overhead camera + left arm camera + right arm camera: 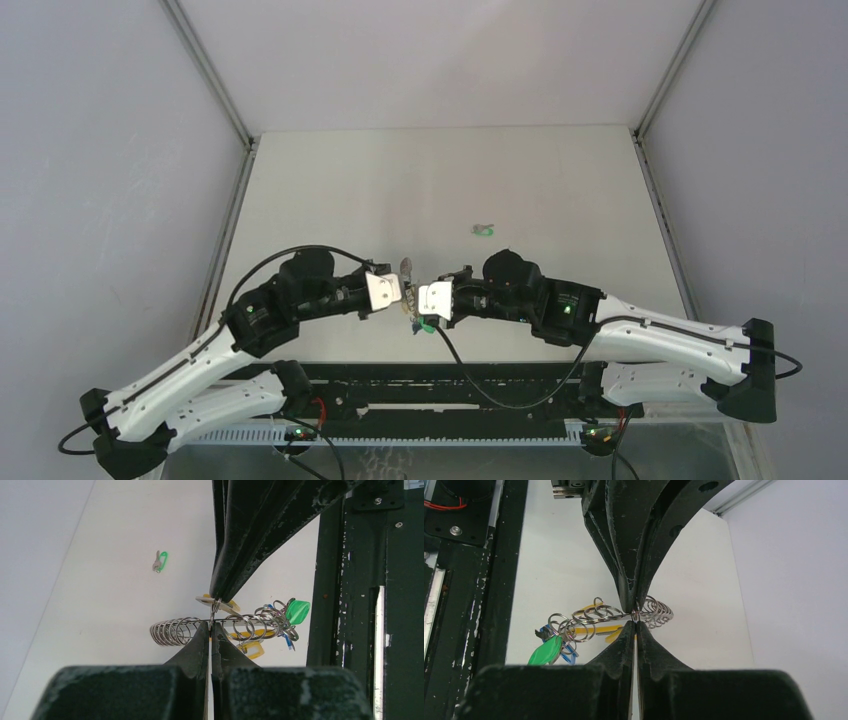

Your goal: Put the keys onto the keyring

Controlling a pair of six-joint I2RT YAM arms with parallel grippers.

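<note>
white table [420, 170] under left jaws and right jaws, both clamped tip-to-tip on the keyring [170, 631], green key [160, 561] well apart.

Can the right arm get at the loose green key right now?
Probably not yet: the path to the green key looks free, but the right claw is shut on the keyring, tip to tip with the left claw.

from above, the keyring [413, 312] between my left end effector [403, 297] and right end effector [419, 300] is too small to read, and the loose green key [483, 230] is a blurred speck. in both wrist views the bottom edge cuts off my own fingers, which hide part of the yellow band [252, 650]. the small ring [215, 609] is half buried in my right tips. the blue key [289, 640] is mostly hidden behind rings.
</note>
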